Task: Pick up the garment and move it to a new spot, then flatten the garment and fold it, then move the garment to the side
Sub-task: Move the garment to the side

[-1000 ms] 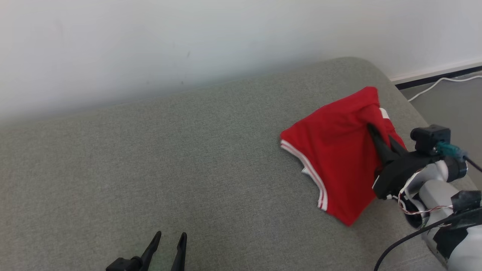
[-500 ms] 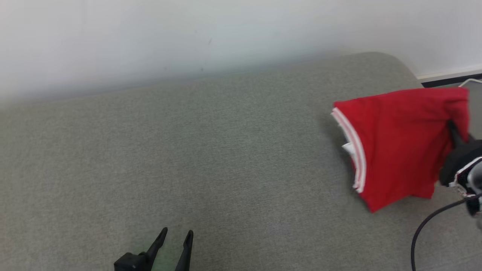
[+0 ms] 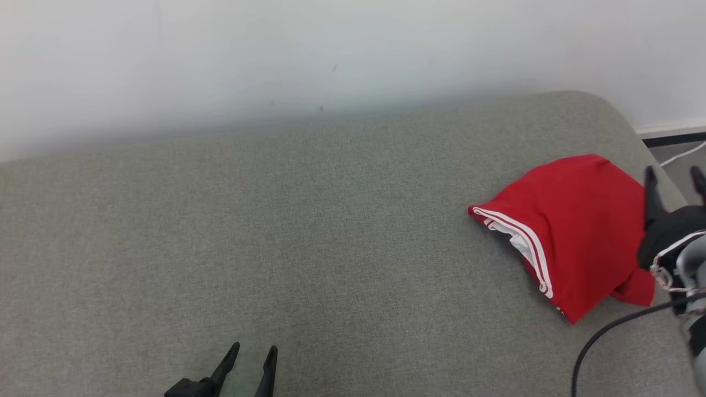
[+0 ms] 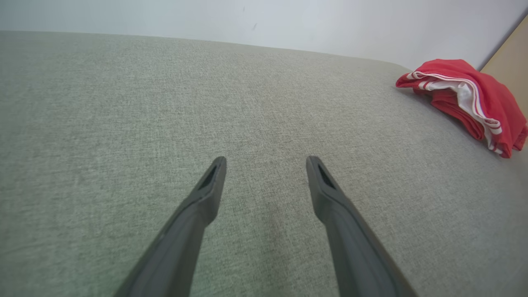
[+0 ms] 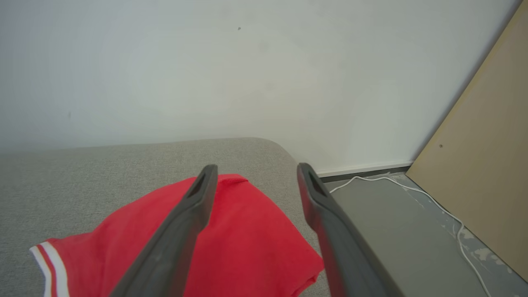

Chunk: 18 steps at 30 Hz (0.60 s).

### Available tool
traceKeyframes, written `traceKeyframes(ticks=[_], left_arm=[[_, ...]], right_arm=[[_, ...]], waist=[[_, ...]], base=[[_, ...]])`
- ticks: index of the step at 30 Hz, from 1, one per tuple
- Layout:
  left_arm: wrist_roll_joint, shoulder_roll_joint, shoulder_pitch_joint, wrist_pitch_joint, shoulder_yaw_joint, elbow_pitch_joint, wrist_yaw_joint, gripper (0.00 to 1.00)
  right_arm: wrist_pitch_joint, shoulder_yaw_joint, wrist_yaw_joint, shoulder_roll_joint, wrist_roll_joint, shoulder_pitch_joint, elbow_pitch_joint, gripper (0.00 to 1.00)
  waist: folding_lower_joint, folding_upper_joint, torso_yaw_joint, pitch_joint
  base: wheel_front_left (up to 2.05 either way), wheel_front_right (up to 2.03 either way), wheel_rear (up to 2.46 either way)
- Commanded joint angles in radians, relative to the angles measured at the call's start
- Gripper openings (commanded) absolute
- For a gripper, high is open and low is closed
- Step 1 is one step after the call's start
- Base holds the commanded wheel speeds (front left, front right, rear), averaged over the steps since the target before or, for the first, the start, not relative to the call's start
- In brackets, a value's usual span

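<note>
- Two grippers, both spread wide, nothing clamped in either. My left gripper (image 3: 252, 353) hangs over bare grey cushion (image 3: 276, 231), well apart from the work.
- And the garment?
- Red garment (image 3: 573, 231) lies in a loose, puffy fold at the right end of the cushion, near the rounded corner, white-striped hem facing left. My right gripper (image 3: 674, 179) sits just beside its right edge.
- Touching the cloth?
- Can't tell. In the right wrist view one finger overlaps the red, but that cd be just line of sight.
- So what worries you?
- Three things, imo. 1st, if a fingertip is caught in a layer, backing the arm out wd drag the top layer & wreck the fold. 2nd, it's close to the cushion's edge w/ floor (image 5: 412, 239) right beyond, so a nudge outward cd tip it off. 3rd, the black cable (image 3: 604, 330) off my right arm loops low next to the cloth's near corner, and a wrist swing cd sweep it across.
- Fix?
- I'd lift straight up before pulling back, slow, then check the head view. Task-wise I'd judge it abt done: folded & parked at the side, tho the fold looks loose.
</note>
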State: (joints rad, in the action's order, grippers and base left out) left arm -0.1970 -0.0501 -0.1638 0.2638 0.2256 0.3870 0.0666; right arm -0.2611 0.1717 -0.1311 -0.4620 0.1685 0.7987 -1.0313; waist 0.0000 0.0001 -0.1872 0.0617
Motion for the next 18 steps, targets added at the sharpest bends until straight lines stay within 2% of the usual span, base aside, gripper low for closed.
traceKeyframes(ticks=[1,5,7,8,11,18], left_arm=[[-0.002,-0.001,0.010,0.001,-0.007,-0.003,-0.005,1.00],[-0.004,-0.001,0.023,0.001,-0.015,-0.007,-0.015,1.00],[-0.001,-0.001,0.027,0.001,-0.027,-0.009,-0.022,1.00],[-0.001,-0.001,0.027,0.001,-0.027,-0.009,-0.022,1.00],[0.008,-0.001,0.027,0.001,-0.044,-0.014,-0.036,1.00],[0.027,-0.001,0.045,0.001,-0.078,-0.025,-0.070,1.00]], right_arm=[[-0.004,-0.015,0.001,0.013,-0.020,-0.023,0.015,1.00],[-0.004,-0.115,0.001,0.094,-0.120,-0.108,0.127,1.00],[-0.004,-0.131,0.001,0.146,-0.161,-0.170,0.218,1.00],[-0.004,-0.131,0.001,0.146,-0.161,-0.170,0.218,1.00],[-0.004,-0.108,0.001,0.199,-0.152,-0.250,0.345,1.00],[-0.004,-0.040,0.001,0.248,-0.094,-0.390,0.524,1.00]], waist=[[0.0000,-0.0001,0.004,-0.007],[0.0000,-0.0001,0.010,-0.022],[0.0000,-0.0001,0.016,-0.030],[0.0000,-0.0001,0.016,-0.030],[0.0000,-0.0001,0.032,-0.041],[0.0000,-0.0001,0.083,-0.062]], base=[[0.00,0.00,0.00],[0.00,0.00,0.00],[0.00,0.00,0.00],[0.00,0.00,0.00],[0.00,0.00,0.00],[0.00,0.00,0.00]])
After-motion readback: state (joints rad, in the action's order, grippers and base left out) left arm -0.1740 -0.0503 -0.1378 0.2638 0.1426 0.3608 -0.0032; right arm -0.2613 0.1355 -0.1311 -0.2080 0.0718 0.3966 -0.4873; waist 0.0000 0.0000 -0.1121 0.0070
